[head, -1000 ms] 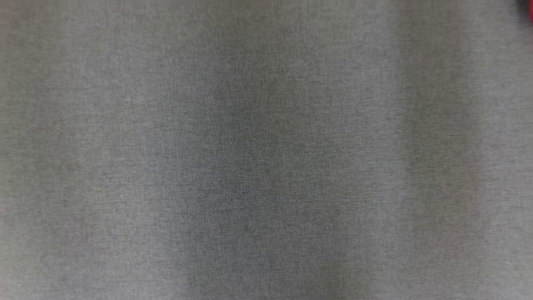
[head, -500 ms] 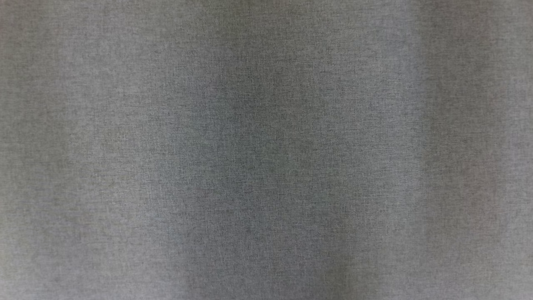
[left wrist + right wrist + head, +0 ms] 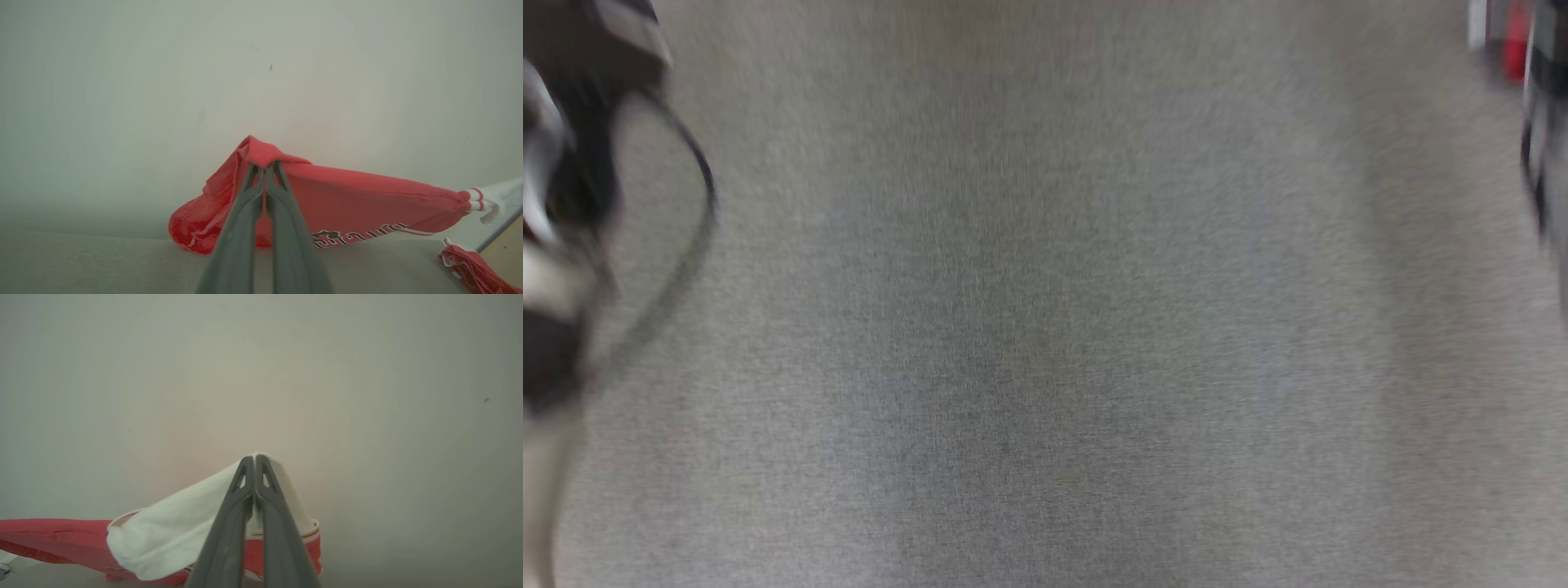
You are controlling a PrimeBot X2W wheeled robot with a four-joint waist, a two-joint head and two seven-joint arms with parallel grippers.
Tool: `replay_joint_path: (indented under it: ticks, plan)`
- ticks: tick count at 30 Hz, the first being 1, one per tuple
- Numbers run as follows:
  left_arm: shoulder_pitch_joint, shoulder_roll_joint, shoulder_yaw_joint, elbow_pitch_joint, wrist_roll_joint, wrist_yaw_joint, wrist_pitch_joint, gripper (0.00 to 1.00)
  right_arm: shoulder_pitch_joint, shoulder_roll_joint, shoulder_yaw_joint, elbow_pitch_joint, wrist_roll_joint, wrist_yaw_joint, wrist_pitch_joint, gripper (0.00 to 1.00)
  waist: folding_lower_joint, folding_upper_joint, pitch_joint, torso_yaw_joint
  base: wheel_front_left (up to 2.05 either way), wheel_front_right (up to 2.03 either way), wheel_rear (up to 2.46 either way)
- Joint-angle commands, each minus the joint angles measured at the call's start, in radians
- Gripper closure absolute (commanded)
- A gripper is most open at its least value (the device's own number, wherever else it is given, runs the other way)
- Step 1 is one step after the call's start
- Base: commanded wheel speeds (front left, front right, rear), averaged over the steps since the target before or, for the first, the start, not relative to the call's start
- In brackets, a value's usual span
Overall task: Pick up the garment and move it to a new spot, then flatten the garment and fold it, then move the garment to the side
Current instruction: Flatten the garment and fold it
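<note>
- The bench (image 3: 1045,327) – grey woven cloth, edge to edge in the head view a second ago and sharp then – is now smeared with motion. The whole picture has shifted, so the head camera has moved; this does not show that the bench or anything on it has moved.
- With that shift the left arm (image 3: 572,204) and its looped cable (image 3: 698,188) have come in at the left edge. The right arm (image 3: 1547,122) has come in at the right edge, with a scrap of red beside it.
- The garment (image 3: 359,192), a red shirt with dark lettering (image 3: 355,237) and a white sleeve (image 3: 179,522), is lifted and stretched sideways between the two arms, off the middle of the bench. Whether its low hem touches the bench I cannot tell.
- The left tool (image 3: 265,167) is fully closed, pinching a red fold at the top of the shirt.
- The right tool (image 3: 254,459) is fully closed too, gripping the white sleeve near its top edge.
- My reading: both grips are holding and the body is turning, so the carry to a new spot is under way. Laying the shirt down, flattening, folding and moving it aside are all still to do, and a slipping sleeve is the risk.
</note>
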Motion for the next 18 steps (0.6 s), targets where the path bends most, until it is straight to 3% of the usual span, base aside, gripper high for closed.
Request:
replay_joint_path:
  ticks: [1,5,10,18]
  plan:
    - [0.059,0.009,0.003,-0.027,-0.016,0.010,-0.002,1.00,0.065,-0.004,-0.014,-0.041,0.017,-0.002,0.007,1.00,0.0002,0.0000,-0.084,-0.016,0.00,0.00,0.00]
    - [0.304,0.024,0.031,-0.214,-0.038,0.087,-0.046,1.00,0.400,-0.009,-0.146,-0.264,0.028,-0.002,0.061,1.00,0.0002,0.0000,-0.121,-0.018,0.00,0.00,0.00]
    - [0.586,0.013,0.062,-0.391,-0.082,0.170,-0.091,1.00,0.770,0.096,-0.310,-0.509,-0.005,-0.002,0.173,1.00,0.0002,0.0000,-0.157,-0.016,0.00,0.00,0.00]
    - [0.898,-0.042,0.060,-0.436,-0.100,0.205,-0.132,1.00,1.156,0.289,-0.445,-0.732,-0.066,-0.002,0.300,1.00,0.0002,0.0000,-0.211,-0.005,0.00,0.00,0.00]
